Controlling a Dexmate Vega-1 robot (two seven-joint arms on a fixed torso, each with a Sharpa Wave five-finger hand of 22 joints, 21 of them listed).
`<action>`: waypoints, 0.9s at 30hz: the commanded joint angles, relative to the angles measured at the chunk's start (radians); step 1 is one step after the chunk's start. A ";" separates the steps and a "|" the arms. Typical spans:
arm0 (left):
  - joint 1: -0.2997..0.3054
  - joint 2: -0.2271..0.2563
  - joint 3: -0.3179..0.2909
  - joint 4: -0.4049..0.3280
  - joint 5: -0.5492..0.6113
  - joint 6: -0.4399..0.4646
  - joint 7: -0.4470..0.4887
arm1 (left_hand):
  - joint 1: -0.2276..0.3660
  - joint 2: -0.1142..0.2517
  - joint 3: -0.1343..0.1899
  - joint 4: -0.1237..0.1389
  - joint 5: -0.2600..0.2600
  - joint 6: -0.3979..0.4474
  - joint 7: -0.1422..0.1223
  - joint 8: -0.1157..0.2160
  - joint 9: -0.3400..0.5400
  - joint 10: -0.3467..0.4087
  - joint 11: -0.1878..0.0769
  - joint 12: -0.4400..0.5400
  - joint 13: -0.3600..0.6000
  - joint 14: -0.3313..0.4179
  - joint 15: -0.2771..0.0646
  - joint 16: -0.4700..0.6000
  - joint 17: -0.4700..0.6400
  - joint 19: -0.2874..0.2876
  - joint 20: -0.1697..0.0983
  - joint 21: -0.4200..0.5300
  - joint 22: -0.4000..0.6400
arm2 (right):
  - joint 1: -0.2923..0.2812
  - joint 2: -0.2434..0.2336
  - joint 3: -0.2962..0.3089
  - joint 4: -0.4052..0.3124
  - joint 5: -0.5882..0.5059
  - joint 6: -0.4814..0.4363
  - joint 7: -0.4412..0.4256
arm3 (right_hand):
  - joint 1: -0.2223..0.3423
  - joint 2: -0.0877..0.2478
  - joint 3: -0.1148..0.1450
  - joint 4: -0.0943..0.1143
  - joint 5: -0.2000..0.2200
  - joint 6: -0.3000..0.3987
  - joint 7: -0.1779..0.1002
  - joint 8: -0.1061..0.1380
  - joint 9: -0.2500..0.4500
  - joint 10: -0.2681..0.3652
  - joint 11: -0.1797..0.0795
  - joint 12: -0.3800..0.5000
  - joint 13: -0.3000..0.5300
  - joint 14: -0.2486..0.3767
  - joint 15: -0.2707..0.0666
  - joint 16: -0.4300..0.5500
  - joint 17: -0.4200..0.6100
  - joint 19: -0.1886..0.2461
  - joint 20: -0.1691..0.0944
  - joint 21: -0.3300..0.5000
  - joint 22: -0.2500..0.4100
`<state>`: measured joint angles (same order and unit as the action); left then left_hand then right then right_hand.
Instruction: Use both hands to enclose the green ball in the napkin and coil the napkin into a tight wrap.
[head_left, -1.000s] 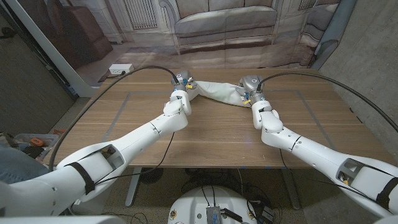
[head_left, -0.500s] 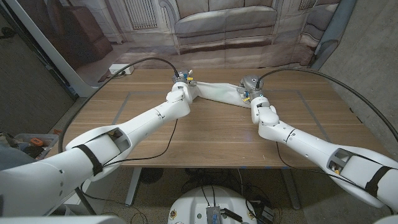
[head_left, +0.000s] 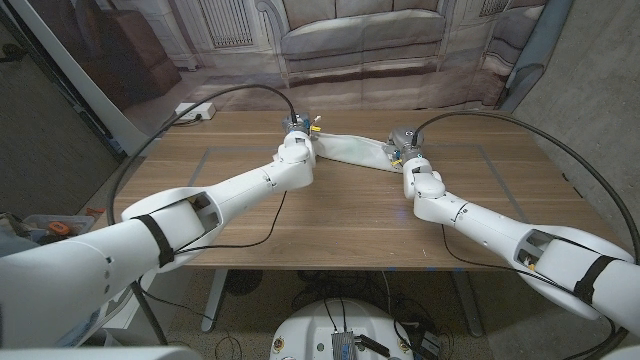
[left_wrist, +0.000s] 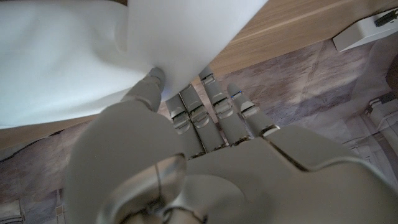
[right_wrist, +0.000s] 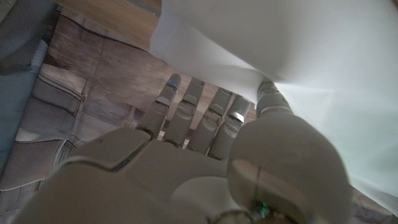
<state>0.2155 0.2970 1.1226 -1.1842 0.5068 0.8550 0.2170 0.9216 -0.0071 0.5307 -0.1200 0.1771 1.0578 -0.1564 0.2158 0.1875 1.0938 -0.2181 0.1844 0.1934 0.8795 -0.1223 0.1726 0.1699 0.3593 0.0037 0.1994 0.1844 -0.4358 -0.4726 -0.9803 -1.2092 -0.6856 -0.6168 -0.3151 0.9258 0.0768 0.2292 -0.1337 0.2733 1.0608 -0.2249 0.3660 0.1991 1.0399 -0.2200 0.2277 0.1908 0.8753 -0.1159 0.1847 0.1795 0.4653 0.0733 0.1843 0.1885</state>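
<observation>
Head view puts the white napkin (head_left: 352, 150) in the upper middle of the frame, strung between the left hand (head_left: 296, 131) and the right hand (head_left: 405, 143) above the far part of the wooden table (head_left: 340, 215). Its long axis runs across the picture from left to right, dipping slightly toward the right hand, and it looks like a loose roll rather than a tight one; the green ball cannot be seen, so whether it sits inside cannot be told. Left wrist view shows that hand's fingers (left_wrist: 186, 111) and thumb closed on one end of the napkin (left_wrist: 93, 50), pinching a fold of cloth. Right wrist view shows the other hand's fingers (right_wrist: 186, 112) and thumb likewise pinching the opposite end of the napkin (right_wrist: 280, 50). The likely failure is a corner slipping out of a shallow pinch if the hands pull apart too hard, or the roll slackening and letting the ball drop out an open end if they twist unevenly.
</observation>
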 joint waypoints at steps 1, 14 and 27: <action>-0.015 0.030 0.093 -0.045 0.077 0.076 -0.045 | -0.007 -0.037 -0.009 -0.005 0.005 -0.065 -0.016 -0.020 0.004 -0.061 -0.003 -0.007 0.004 -0.076 -0.066 -0.006 0.004 -0.045 0.010 -0.007 0.004 | -0.004 -0.018 -0.026 -0.020 0.028 -0.027 -0.016 | -0.012 -0.001 0.006 0.000 -0.007 0.005 -0.001 -0.004 0.002 0.006 -0.001 -0.008 0.002 -0.010 -0.064 -0.002 0.001 -0.007 0.000 0.004 0.002; 0.004 0.107 0.109 -0.198 0.120 0.160 -0.138 | -0.072 -0.076 -0.045 0.020 0.021 -0.233 -0.004 -0.033 0.007 -0.222 0.000 -0.009 0.008 -0.226 -0.051 0.000 0.010 -0.134 0.039 -0.006 0.004 | -0.030 -0.070 -0.028 -0.115 0.009 -0.068 -0.002 | -0.116 -0.065 -0.010 0.014 -0.029 -0.254 0.001 -0.141 0.003 -0.255 0.004 -0.048 0.003 -0.149 -0.066 -0.008 0.006 -0.060 0.036 0.019 0.003; 0.009 0.179 0.123 -0.374 0.171 0.290 -0.218 | -0.147 -0.084 -0.082 0.053 0.040 -0.519 0.047 -0.039 0.011 -0.477 0.012 -0.010 0.015 -0.380 -0.002 0.006 0.012 -0.219 0.077 0.000 0.005 | -0.082 -0.113 0.036 -0.246 0.030 -0.101 0.008 | -0.195 -0.086 -0.024 0.031 -0.026 -0.474 0.004 -0.182 0.010 -0.479 0.023 -0.044 0.006 -0.355 0.034 -0.019 0.009 -0.079 0.082 0.023 0.003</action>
<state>0.2130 0.4169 1.2366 -1.4189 0.6331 1.0422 0.0565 0.7849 -0.0903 0.4551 -0.0705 0.2088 0.5857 -0.1208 0.1773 0.1934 0.6576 -0.2095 0.1775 0.2028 0.5204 -0.0497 0.1728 0.1797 0.1490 0.0754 0.1921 0.1842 -0.4729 -0.5488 -0.9975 -1.3480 -0.6744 -0.6943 -0.3086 0.7490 -0.0079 0.2068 -0.1115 0.2437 0.6196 -0.2217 0.1878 0.2039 0.6009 -0.2069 0.1843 0.1937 0.5797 -0.0580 0.1696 0.1841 0.3802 0.1349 0.1998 0.1884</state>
